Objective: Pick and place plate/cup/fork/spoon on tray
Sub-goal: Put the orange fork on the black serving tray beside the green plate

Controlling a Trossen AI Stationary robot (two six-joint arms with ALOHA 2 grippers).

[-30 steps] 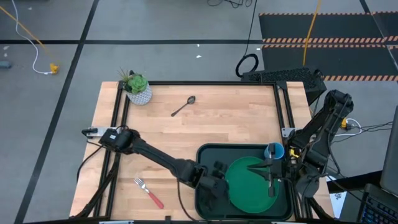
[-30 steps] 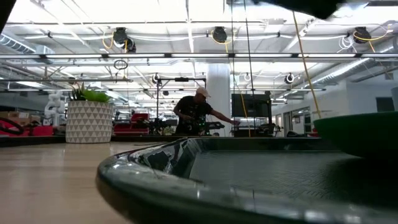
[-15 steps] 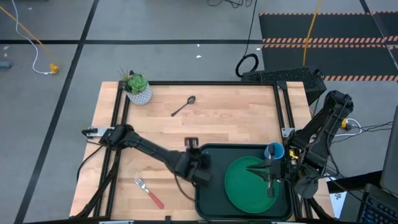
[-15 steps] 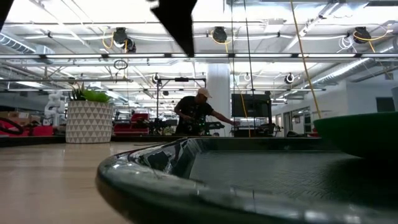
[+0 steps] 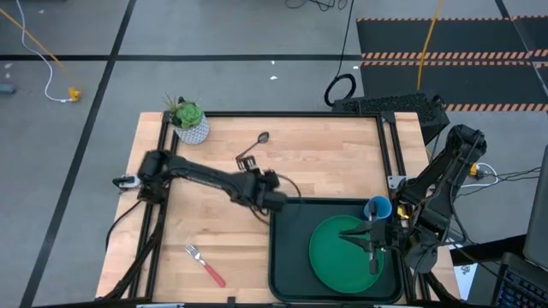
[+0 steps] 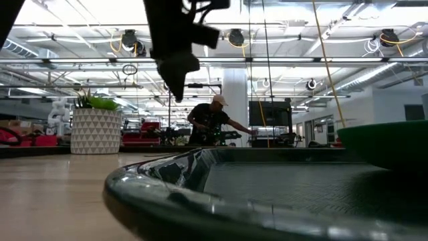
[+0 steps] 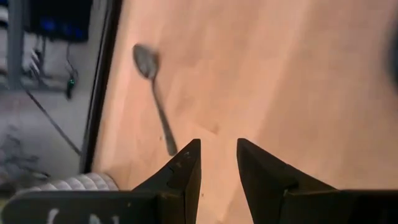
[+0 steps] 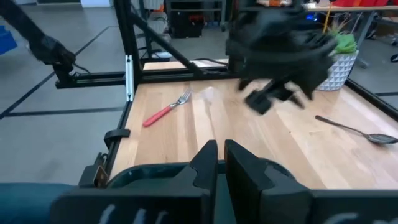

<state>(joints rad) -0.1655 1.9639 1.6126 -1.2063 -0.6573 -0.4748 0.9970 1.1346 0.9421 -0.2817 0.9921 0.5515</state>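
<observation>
The all-metal spoon (image 5: 253, 146) lies flat on the wooden table at the far middle; the left wrist view shows the spoon (image 7: 154, 92) too. My left gripper (image 5: 248, 164) hangs above the table just short of the spoon's handle end. The left gripper (image 7: 217, 146) is open, with nothing between its fingers. The green plate (image 5: 347, 252) lies in the dark tray (image 5: 282, 257) and the blue cup (image 5: 378, 208) stands at the tray's far right corner. My right gripper (image 5: 372, 250) hovers shut over the plate. The red-handled fork (image 5: 204, 263) lies near the front left.
A white pot with a green plant (image 5: 189, 122) stands at the table's far left corner. Black frame rails (image 5: 163, 145) run along the table's edges. Bare wood lies between spoon, fork and tray. A person (image 6: 212, 120) stands far off in the room behind.
My left gripper has swung from over the tray's near left corner toward the table's far edge and left, up to the spoon's handle end, turning its wrist as it went. The spoon, fork, plate and cup have kept their places.
</observation>
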